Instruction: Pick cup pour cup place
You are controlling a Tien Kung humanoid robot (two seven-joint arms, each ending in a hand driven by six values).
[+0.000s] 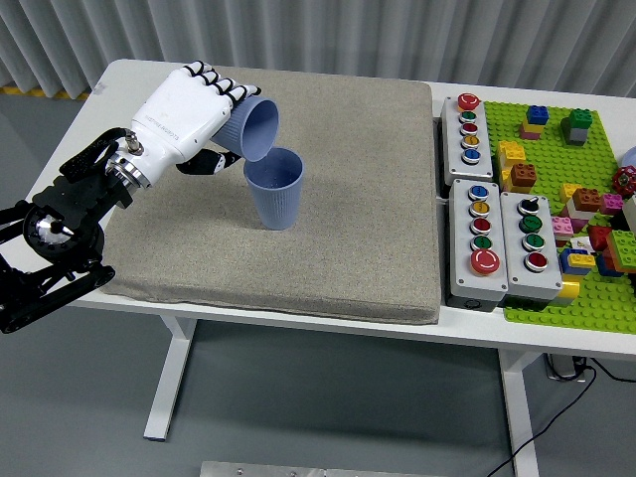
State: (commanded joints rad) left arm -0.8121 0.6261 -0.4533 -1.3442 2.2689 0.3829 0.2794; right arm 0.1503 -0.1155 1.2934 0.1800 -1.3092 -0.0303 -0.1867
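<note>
On the grey mat, near its middle-left, one blue cup stood upright. Just above and behind it the left hand was closed around a second blue cup — tilted, its mouth facing down toward the standing cup's rim. To the right — button boxes and a green brick plate.

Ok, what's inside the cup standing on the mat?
The upright cup shows only its blue inner wall; its bottom is out of sight. The tilted cup in the left hand hangs above its rim.
</note>
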